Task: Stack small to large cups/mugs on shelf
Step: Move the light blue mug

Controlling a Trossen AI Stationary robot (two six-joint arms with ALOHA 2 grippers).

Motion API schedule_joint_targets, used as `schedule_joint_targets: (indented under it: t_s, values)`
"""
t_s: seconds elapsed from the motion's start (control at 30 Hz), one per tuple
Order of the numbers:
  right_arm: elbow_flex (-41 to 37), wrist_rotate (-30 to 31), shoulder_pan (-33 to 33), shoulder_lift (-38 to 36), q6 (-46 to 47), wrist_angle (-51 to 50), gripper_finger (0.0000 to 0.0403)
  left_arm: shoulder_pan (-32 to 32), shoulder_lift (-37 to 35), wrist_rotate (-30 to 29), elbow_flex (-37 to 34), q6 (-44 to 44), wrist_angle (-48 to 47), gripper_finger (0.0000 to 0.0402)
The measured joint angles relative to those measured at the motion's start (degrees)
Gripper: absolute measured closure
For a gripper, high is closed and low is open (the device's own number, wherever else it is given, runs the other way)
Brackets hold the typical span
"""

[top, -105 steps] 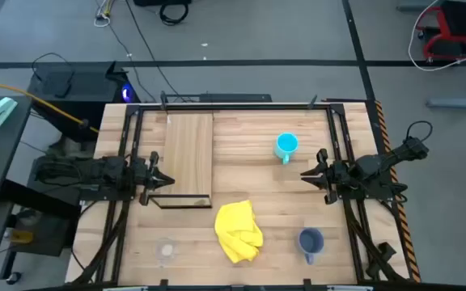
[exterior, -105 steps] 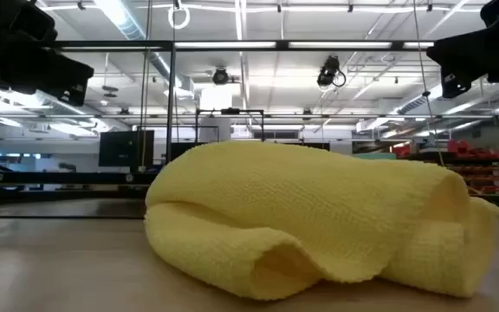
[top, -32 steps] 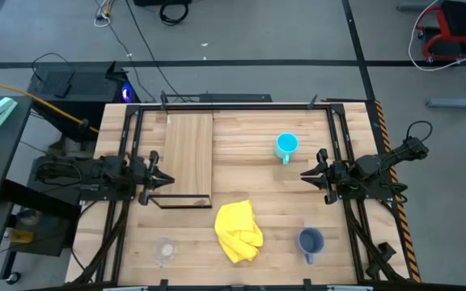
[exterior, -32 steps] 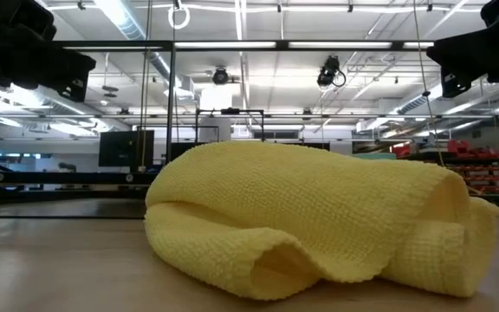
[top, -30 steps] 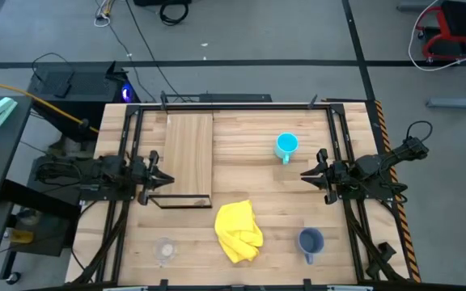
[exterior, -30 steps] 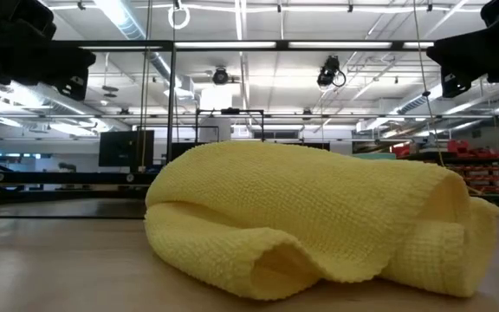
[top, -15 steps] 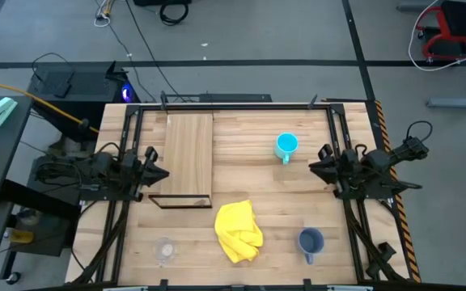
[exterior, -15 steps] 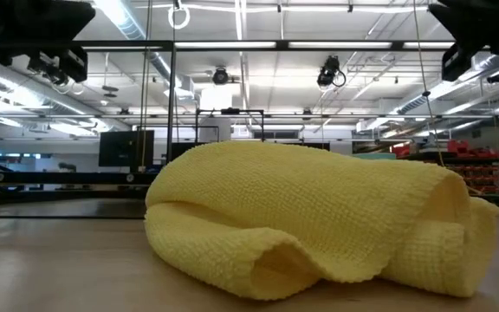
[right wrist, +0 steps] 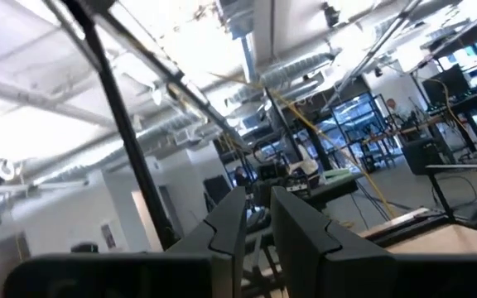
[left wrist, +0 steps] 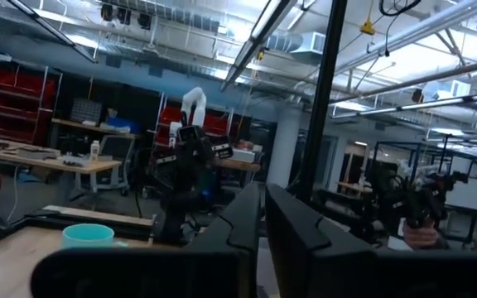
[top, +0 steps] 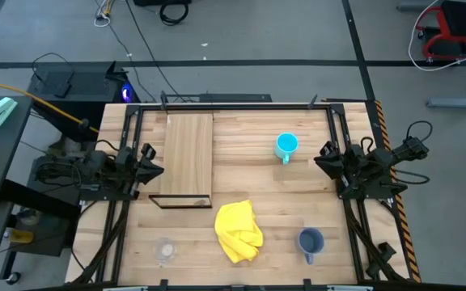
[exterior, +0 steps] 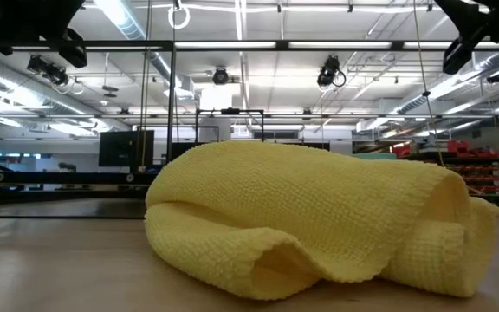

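Observation:
The light-wood shelf [top: 188, 158] lies flat on the table's far left part. The cyan mug [top: 286, 145] stands upright on the tabletop at the far right; its rim also shows in the left wrist view [left wrist: 88, 236]. The grey-blue mug [top: 310, 241] stands near the front right. The clear cup [top: 165, 250] stands near the front left. My left gripper [top: 154, 170] hovers at the shelf's left side, shut and empty; it also shows in its wrist view [left wrist: 262, 194]. My right gripper [top: 318, 159] hovers right of the cyan mug, partly open and empty; it also shows in its wrist view [right wrist: 259, 199].
A crumpled yellow cloth [top: 239, 230] lies at the front middle of the table, between the clear cup and the grey-blue mug, and fills the low view [exterior: 319, 225]. Black frame rails [top: 338, 137] run along the table's sides and far edge.
Both grippers have risen and drawn back a little toward their own table edges, left toward the left edge and right toward the right edge, tipping upward. The mugs, cup, cloth and shelf have stayed where they were.

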Motion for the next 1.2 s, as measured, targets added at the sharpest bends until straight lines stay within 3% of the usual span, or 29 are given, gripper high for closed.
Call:
schedule_joint_targets:
  t_s: [0.27,0.43,0.67,0.77,1.0,1.2]
  values:
    - [0.28,1.42,0.0,0.0,1.09,1.26,0.0337,0.02,0.0,0.2,0.0,4.15,-0.15,0.0363]
    - [6.17,5.6,0.0,0.0,-1.67,-2.46,0.0337,0.02,0.0,0.2,0.0,6.53,-0.18,0.0367]
    - [24.26,25.06,0.0,5.83,-0.45,-31.68,0.0337,0.02,0.02,0.2,0.0,7.28,-0.43,0.0374]
    - [32.0,30.16,0.0,11.08,2.98,-41.76,0.0337,0.02,0.01,0.2,0.0,7.27,-0.72,0.037]
    - [47.96,33.11,-1.63,26.14,21.95,-70.2,0.0336,0.02,0.02,0.2,0.02,7.12,-2.18,0.0368]
    - [61.14,29.94,-9.66,39.59,41.85,-94.81,0.032,0.02,0.02,-0.41,0.02,7.1,-2.39,0.0373]
